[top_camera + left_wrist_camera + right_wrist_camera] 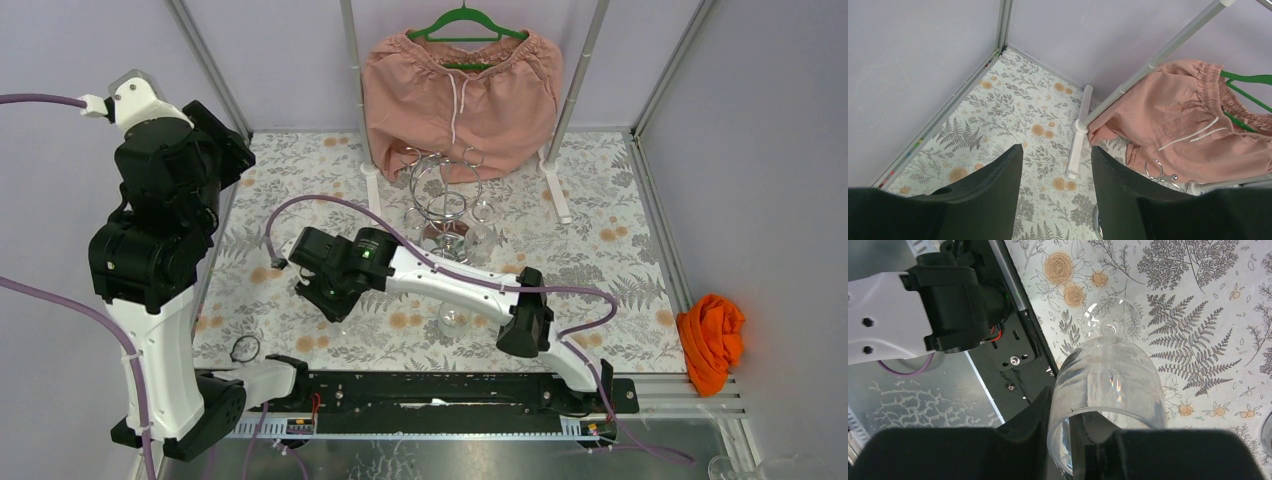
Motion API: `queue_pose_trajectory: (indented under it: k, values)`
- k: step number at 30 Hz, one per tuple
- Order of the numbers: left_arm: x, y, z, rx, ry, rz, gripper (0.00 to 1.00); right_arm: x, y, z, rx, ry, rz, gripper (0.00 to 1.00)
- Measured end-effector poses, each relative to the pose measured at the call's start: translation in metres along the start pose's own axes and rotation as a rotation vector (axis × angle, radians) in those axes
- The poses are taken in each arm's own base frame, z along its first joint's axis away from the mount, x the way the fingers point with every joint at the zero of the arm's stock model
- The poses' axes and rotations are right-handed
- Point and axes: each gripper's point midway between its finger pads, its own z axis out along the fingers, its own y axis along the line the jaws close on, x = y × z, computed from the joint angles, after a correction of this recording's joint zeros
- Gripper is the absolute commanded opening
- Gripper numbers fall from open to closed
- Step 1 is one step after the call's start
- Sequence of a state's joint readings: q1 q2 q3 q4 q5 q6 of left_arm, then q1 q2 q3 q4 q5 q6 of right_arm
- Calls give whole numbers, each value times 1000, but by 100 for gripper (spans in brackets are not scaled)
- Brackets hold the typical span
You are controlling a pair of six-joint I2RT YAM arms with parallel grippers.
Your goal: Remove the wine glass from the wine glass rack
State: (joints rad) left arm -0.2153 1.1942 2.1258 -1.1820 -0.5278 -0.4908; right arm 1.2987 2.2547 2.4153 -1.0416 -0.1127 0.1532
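Note:
The chrome wine glass rack (445,195) stands at the back middle of the floral table, and its wire loops (1159,170) show in the left wrist view. My right gripper (1063,410) is shut on the rim of a clear wine glass (1108,375), one finger inside the bowl and one outside. The glass hangs tilted, foot pointing down, above the table near the black rail. In the top view that gripper (325,295) is left of centre, away from the rack. My left gripper (1057,150) is open and empty, held high at the left (215,140).
Pink shorts (460,90) hang on a green hanger from a clothes rail with white feet (372,185). Another clear glass (452,318) sits under my right forearm. An orange cloth (710,340) lies at the right edge. Light purple walls close in the table.

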Motion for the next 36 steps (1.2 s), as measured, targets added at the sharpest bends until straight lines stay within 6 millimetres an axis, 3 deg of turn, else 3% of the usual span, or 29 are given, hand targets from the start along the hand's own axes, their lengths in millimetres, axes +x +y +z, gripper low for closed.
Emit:
queue_pose_trajectory:
  k: [10,29,32,36]
  values:
    - [10,-1,2,9,28,12,60,10,-14,20,60,49,-18,0]
    - [15,1,1,16,37,21,60,16,-18,32,67,78,-22,0]
    - [15,1,2,16,38,23,61,16,-18,32,67,78,-22,16]
    - [14,0,2,18,35,24,61,16,-18,32,67,77,-22,26]
